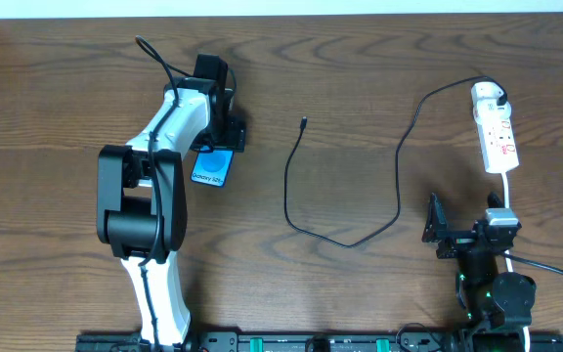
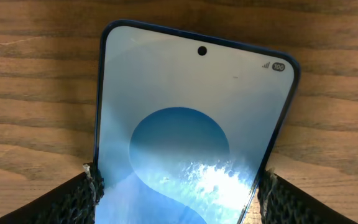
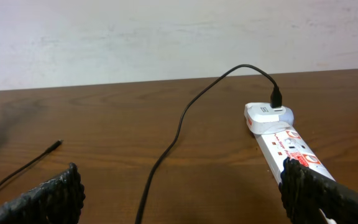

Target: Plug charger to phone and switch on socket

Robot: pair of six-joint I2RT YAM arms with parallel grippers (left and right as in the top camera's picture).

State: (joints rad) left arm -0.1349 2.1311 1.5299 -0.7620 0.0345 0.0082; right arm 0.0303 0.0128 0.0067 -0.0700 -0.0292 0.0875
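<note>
- Table [image 1: 360,78]: brown wood.
- Left arm [image 1: 154,186]: reaches toward far edge, left half.
- Right arm [image 1: 492,284]: near front edge, right side.
- Socket [image 1: 497,132]: by far right corner, white plug in far end.
- Phone [image 2: 191,112]: left of table centre, screen lit, face up.
- Charger [image 1: 291,186]: black cable runs from plug, loops through table middle; tip lies free, well apart from phone.
- Left gripper [image 2: 179,183]: clenched on phone, pads against both long edges.
- Right gripper [image 3: 182,196]: released, jaws wide, nothing between; socket just beside right finger.
</note>
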